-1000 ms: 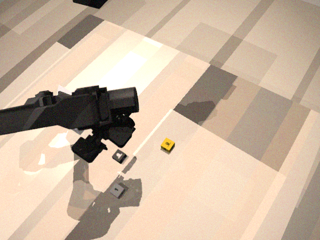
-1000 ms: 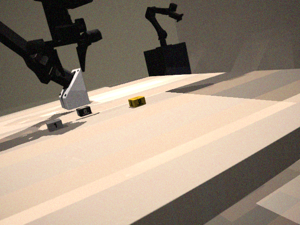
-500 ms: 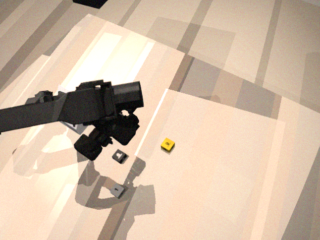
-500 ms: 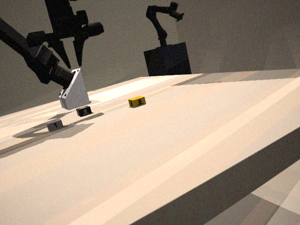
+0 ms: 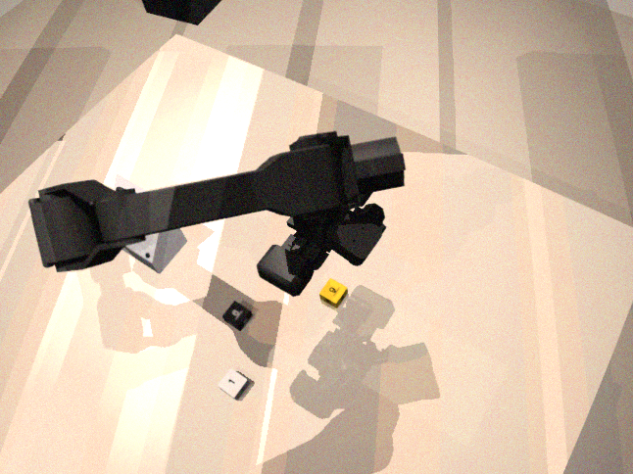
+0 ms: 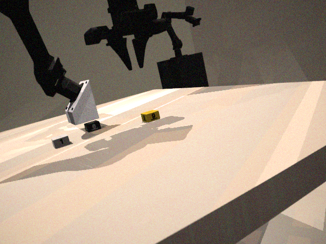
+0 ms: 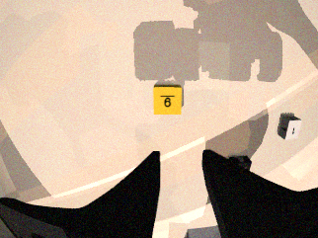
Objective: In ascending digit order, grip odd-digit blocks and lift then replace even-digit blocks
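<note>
Across the pale table [image 6: 217, 145], shadow bands surround three blocks.

Pale beige table [image 6: 217, 145] crossed by light bands and shadows; dark box [image 6: 182, 70] behind its far edge at 12 o'clock; plain grey-brown walls [image 6: 258, 32].

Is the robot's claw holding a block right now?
No. The gripper hangs high above the table, fingers near together with nothing between them; the yellow block sits on the table below.
</note>
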